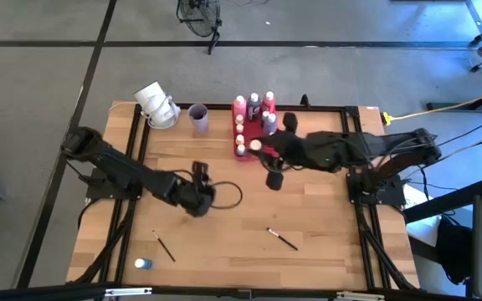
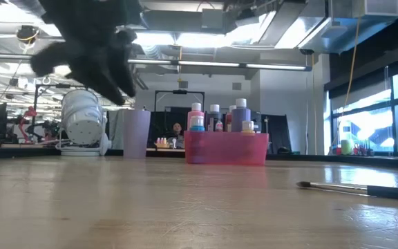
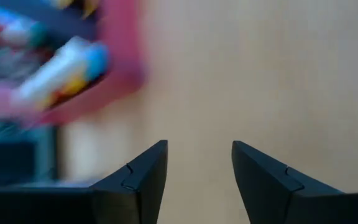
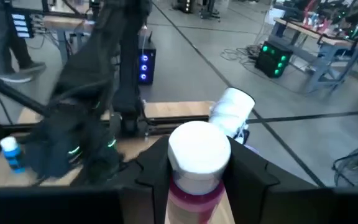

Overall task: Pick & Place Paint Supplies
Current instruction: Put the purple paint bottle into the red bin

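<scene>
My right gripper [image 1: 258, 148] is shut on a small pink-red paint bottle with a white cap [image 4: 199, 149], high above the level of the pink-red tray [image 1: 235, 134], which holds several more bottles [image 2: 216, 117]. My left gripper [image 1: 199, 186] is open and empty over the table's middle left; in the left wrist view [image 3: 199, 163] its fingers point toward the tray. A blue bottle [image 1: 143, 263] stands and two thin dark brushes [image 1: 164, 246] [image 1: 283, 239] lie flat on the near part of the table. One brush also shows in the low view [image 2: 358, 188]. My right gripper pinches the bottle between its two fingers, on the body just below the white cap [image 4: 194, 190]. The fingers come from the table's right side. The bottle stands upright in the hold. Its base is clear of the tray.
A lilac cup [image 1: 197, 117] and a white tipped-over object [image 1: 157, 104] stand at the far left of the table. A cable loop [image 1: 228, 196] lies beside my left gripper. Bare wood lies between the tray and the brushes.
</scene>
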Robot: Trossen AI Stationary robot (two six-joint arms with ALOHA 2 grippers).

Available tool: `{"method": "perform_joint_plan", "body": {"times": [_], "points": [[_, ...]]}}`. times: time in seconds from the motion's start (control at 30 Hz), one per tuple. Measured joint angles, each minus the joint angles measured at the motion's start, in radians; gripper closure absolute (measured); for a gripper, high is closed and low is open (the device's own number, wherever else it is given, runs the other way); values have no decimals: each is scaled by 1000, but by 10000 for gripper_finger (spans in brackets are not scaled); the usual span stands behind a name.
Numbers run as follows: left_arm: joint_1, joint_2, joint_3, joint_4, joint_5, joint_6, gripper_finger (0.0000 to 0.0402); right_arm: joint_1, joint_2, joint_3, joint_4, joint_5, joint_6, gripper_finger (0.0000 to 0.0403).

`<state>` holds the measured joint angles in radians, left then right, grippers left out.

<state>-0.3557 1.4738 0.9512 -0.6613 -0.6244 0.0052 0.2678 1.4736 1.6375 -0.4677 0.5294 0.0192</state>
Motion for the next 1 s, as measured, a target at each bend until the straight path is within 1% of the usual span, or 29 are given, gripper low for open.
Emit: {"method": "perform_joint_plan", "body": {"times": [0.1,0.17,0.2,0.3,0.33,0.4,0.47,0.53,0.63,0.73,0.8,0.87,0.93,1.0], "points": [[43,-82,0,-115,-106,20,230,43,-14,-11,-15,54,-18,284],[76,-146,-9,-197,-156,13,230,62,-14,-46,-33,125,-25,284],[94,-181,-18,-202,-170,13,230,66,-13,-69,-38,155,-20,284],[152,-310,-86,-192,-167,16,231,59,-14,-165,-29,204,27,284],[171,-356,-121,-162,-165,15,231,57,-14,-203,-27,213,54,284],[216,-453,-213,-80,-170,16,231,54,-14,-281,-31,249,109,284],[256,-548,-315,40,-164,16,231,52,-14,-356,11,289,157,284],[286,-629,-403,179,-120,16,231,37,-15,-422,61,331,189,284],[309,-721,-503,373,-35,49,231,-4,-16,-504,150,354,199,284],[314,-772,-558,481,63,95,232,-49,-16,-578,131,349,273,284],[312,-792,-583,509,121,95,233,-79,-16,-631,103,287,341,284],[313,-793,-596,519,177,85,233,-106,-16,-691,135,249,387,284],[313,-792,-608,516,214,78,233,-124,-16,-737,224,237,384,284],[313,-785,-620,543,231,78,233,-139,-16,-760,293,235,339,284]]}}
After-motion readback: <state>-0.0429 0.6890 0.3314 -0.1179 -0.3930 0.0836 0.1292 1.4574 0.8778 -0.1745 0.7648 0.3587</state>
